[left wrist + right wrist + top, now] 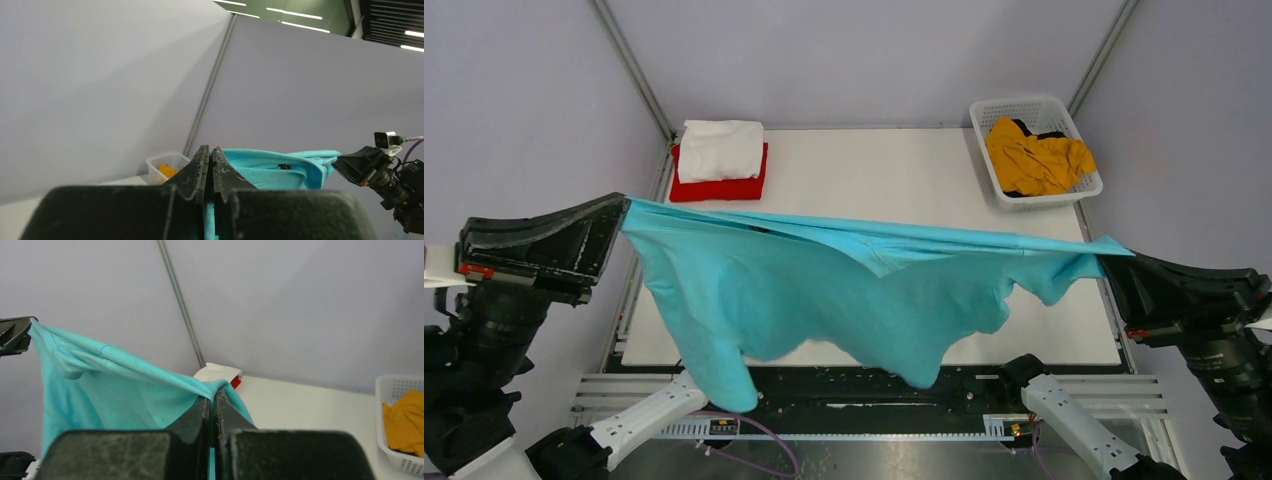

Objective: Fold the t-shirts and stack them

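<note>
From above, the left end effector (622,210) and the right end effector (1110,262) each pinch one end of the turquoise t-shirt (824,290). It is stretched in the air over the surface (904,170), likely so it hangs open for folding. The left wrist view shows cloth squeezed between closed fingers (195,172), and the right wrist view shows the same.

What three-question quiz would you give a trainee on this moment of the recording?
1. True or false: the turquoise cloth t-shirt lies flat on the table.
2. What lies on the folded red cloth shirt? A) a folded white cloth shirt B) a turquoise shirt C) nothing.
3. Fill in: the crumpled mustard yellow cloth shirt sits in the white plastic lattice ____.
Key: 1 false, it hangs stretched between both arms' shut jaws; 2 A; 3 basket.
</note>
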